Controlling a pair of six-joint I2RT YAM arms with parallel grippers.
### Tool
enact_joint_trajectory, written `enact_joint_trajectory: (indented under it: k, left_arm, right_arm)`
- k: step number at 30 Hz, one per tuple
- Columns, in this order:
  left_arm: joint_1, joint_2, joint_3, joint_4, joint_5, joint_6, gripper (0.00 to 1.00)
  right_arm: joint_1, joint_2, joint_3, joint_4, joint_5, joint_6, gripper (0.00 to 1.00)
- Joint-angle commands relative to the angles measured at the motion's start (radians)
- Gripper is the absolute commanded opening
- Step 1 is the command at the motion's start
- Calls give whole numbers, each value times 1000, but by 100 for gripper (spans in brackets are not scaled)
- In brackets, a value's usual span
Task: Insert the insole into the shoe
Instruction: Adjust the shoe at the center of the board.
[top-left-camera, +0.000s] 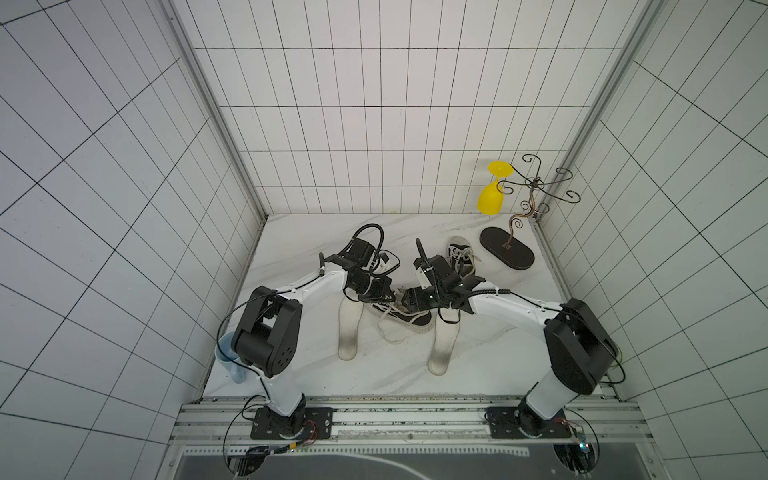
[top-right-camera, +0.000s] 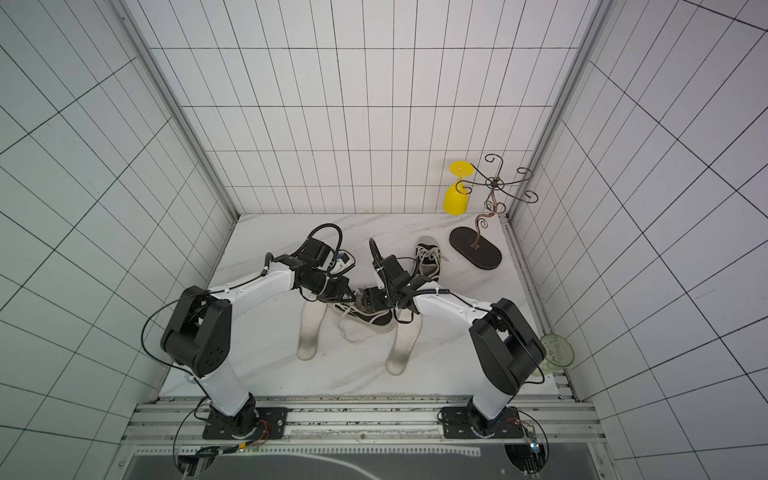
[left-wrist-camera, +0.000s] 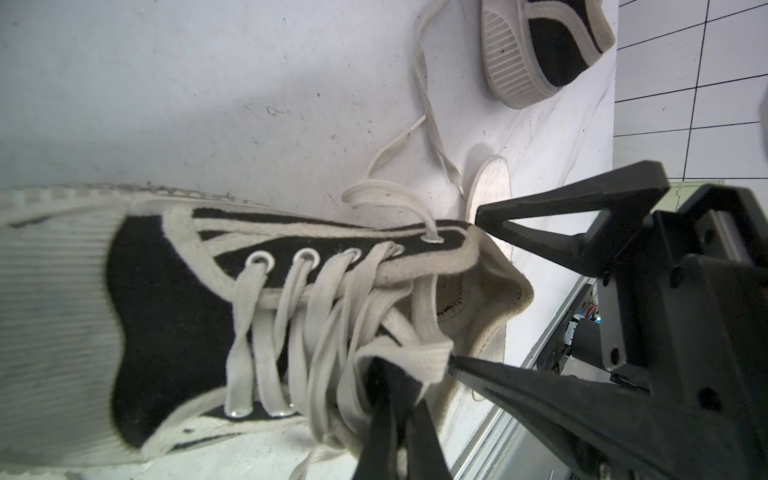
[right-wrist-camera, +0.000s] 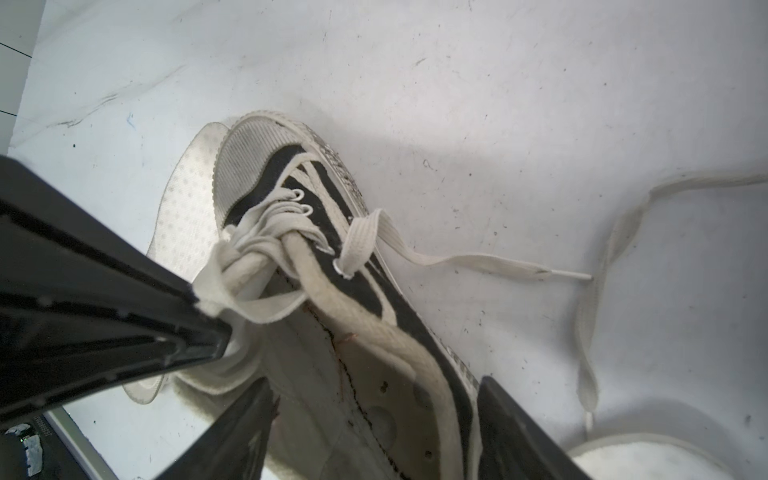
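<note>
- The left insole (top-left-camera: 348, 332) lies flat on the table (top-left-camera: 316, 374), with one end tucked under the shoe's toe. It looks thin, light and floppy, so it is best pinched at its free end.
- The left tool (right-wrist-camera: 210, 313) is clamped on the laces (right-wrist-camera: 266, 232).
- The shoe (top-left-camera: 415, 322) is soft canvas, and its mouth is judged to sag unless held.
- The right tool (right-wrist-camera: 374, 395) is spread wide around the heel.
- The right insole (top-left-camera: 442, 345) lies flat nearby.

The left wrist view blurs and crops the toe of the shoe (left-wrist-camera: 174, 307).
</note>
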Motion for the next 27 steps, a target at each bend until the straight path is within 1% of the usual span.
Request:
enact_joint_trajectory:
  k: [1, 3, 6, 10, 15, 18, 23, 25, 27]
  left_arm:
    - [-14, -7, 24, 26, 15, 0, 0]
    - [-24, -9, 20, 24, 13, 2, 0]
    - [-32, -18, 6, 29, 11, -4, 0]
    - [-37, -30, -6, 24, -3, -4, 0]
    - [-37, -31, -14, 16, -19, 10, 0]
    - [-38, -26, -5, 4, -31, 29, 0]
    - [-39, -53, 0, 16, 4, 69, 0]
    - [-40, -55, 12, 3, 14, 96, 0]
    - [-39, -62, 12, 1, 23, 121, 0]
  right_arm:
    - [14, 42, 2, 48, 6, -2, 78]
    - [15, 54, 30, 80, 23, 17, 78]
    - [13, 92, 98, 73, 95, 37, 77]
    - [-20, 90, 146, 89, 97, 81, 74]
    - [-73, 55, 156, 98, 17, 102, 73]
    - [-84, 59, 146, 101, -14, 115, 72]
    - [-86, 135, 182, 44, -38, 119, 71]
    - [-97, 159, 193, 35, -76, 138, 70]
    - [-112, 187, 204, 29, -148, 164, 70]
